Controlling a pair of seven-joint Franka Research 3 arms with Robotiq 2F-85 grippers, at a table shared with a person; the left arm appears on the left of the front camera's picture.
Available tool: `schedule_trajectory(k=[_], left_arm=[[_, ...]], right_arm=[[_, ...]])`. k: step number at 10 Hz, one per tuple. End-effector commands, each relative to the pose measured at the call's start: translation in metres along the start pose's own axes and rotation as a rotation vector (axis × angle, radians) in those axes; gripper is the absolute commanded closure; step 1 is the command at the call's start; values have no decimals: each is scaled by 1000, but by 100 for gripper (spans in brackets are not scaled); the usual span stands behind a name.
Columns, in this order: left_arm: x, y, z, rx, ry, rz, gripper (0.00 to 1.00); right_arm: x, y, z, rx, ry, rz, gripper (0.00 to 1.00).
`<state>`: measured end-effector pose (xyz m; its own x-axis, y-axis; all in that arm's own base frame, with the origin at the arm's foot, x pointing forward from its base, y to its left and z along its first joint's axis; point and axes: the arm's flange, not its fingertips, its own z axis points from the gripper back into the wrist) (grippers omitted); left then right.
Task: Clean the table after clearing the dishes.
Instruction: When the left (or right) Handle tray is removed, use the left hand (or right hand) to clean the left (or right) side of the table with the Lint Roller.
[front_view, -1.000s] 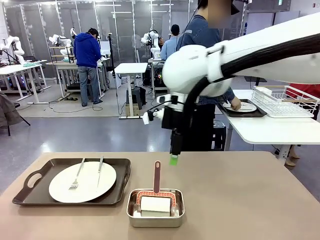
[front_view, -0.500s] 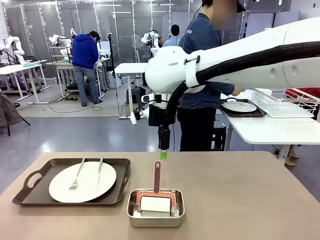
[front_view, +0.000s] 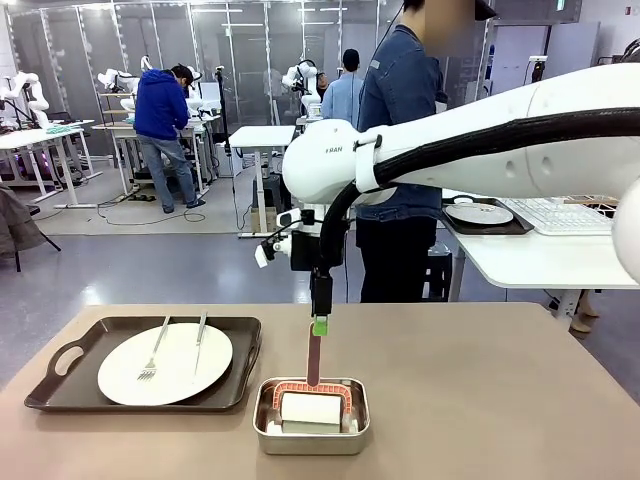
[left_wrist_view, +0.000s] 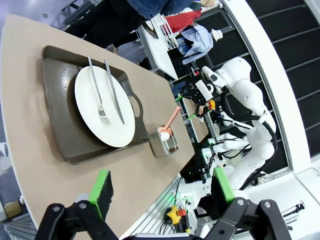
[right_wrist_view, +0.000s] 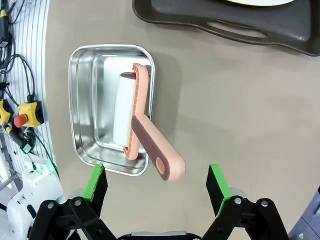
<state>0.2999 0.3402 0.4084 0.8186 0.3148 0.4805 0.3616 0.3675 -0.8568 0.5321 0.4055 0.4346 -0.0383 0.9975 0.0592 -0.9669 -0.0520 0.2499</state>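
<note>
On the tan table (front_view: 480, 400), a dark brown tray (front_view: 60, 362) at the left holds a white plate (front_view: 175, 372) with a fork and a knife. A second plate (front_view: 478, 213) lies on its tray on the white side table behind. My right gripper (front_view: 320, 326) hangs open just above the pink roller handle (front_view: 314, 358). In the right wrist view that gripper (right_wrist_view: 156, 182) straddles the handle (right_wrist_view: 156, 152) without touching it. My left gripper (left_wrist_view: 162, 187) is open and holds nothing, high over the table (left_wrist_view: 25, 100), looking down at the plate (left_wrist_view: 105, 107) and tray (left_wrist_view: 60, 100).
The white roller lies in a small steel pan (front_view: 311, 432) near the front edge, handle sticking up towards the far side. A person (front_view: 405, 150) stands at the far side beside the white side table (front_view: 540, 262). The table's right half is bare.
My right arm has swung left and come down, bringing its open gripper over the roller handle. The person has drawn the hand back from the plate on the side table.
</note>
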Motion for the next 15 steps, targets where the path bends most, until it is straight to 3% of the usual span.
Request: schedule_trajectory(k=[1, 6, 7, 8, 9, 11, 14, 15], left_arm=[[-2, -2, 3, -1, 1, 0, 0], [-2, -2, 3, -1, 1, 0, 0], [-2, -2, 3, -1, 1, 0, 0], [-2, -2, 3, -1, 1, 0, 0], [-2, -2, 3, -1, 1, 0, 0], [-2, -2, 3, -1, 1, 0, 0], [-2, -2, 3, -1, 1, 0, 0], [-2, -2, 3, -1, 1, 0, 0]], right_arm=[[11, 0, -7, 52, 1, -33, 0], [17, -4, -35, 148, 20, -51, 0], [17, -5, -37, 157, 17, -51, 6], [16, -6, -39, 157, 13, -49, 20], [17, -5, -40, 159, 17, -45, 59], [14, -5, -40, 161, 19, -52, 100], [12, -6, -41, 172, 27, -52, 96], [11, -6, -40, 168, 23, -56, 100]])
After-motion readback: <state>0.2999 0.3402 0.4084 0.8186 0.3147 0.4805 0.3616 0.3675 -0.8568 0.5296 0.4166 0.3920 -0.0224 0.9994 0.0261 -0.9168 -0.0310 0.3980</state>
